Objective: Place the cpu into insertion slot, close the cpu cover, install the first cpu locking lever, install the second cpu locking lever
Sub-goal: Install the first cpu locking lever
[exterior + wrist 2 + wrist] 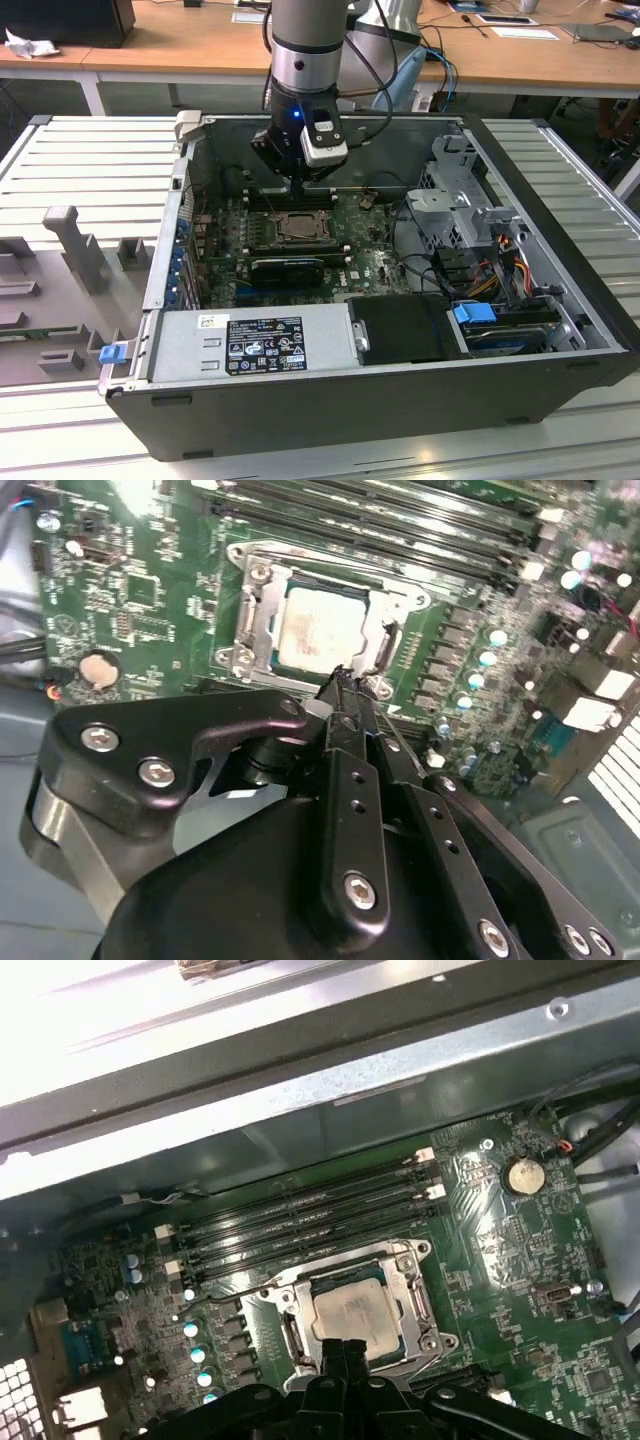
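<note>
Small square silvery-beige cpu (320, 630) sat in square black insertion slot (378, 650) on green motherboard (150, 600). Thin dull-metal cpu cover (250, 610) lay flat, framing chip. Black pincer (340, 680) closed, gripping nothing, tips over socket edge; contact unclear.

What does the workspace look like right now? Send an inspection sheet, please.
Surface: green motherboard inside the open computer case.
Job's things: cpu sits in the insertion slot; cpu cover lies flat around it; whether the levers are latched cannot be told.
Clutter: nothing seen.
Grippers: gripper fingers shut, tips at the cover's edge.
Cables: coloured bundle at the exterior view's right of the case.
Surroundings: wooden desks behind; grey fixture at the exterior view's left.
</note>
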`<act>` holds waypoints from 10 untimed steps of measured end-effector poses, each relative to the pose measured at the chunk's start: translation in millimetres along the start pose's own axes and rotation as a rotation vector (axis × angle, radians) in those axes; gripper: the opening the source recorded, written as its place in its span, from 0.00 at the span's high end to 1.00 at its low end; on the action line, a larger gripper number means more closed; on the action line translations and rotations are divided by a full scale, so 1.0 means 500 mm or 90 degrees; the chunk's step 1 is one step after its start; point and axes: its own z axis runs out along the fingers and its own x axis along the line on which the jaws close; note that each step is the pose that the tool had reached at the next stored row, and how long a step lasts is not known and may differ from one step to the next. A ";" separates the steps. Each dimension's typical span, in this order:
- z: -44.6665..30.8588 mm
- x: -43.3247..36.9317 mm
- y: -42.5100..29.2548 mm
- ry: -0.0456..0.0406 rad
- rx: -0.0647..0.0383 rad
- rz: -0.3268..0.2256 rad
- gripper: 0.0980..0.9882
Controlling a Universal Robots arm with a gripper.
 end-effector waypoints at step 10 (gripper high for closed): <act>0.000 0.001 0.000 -0.0105 -0.004 -0.105 0.99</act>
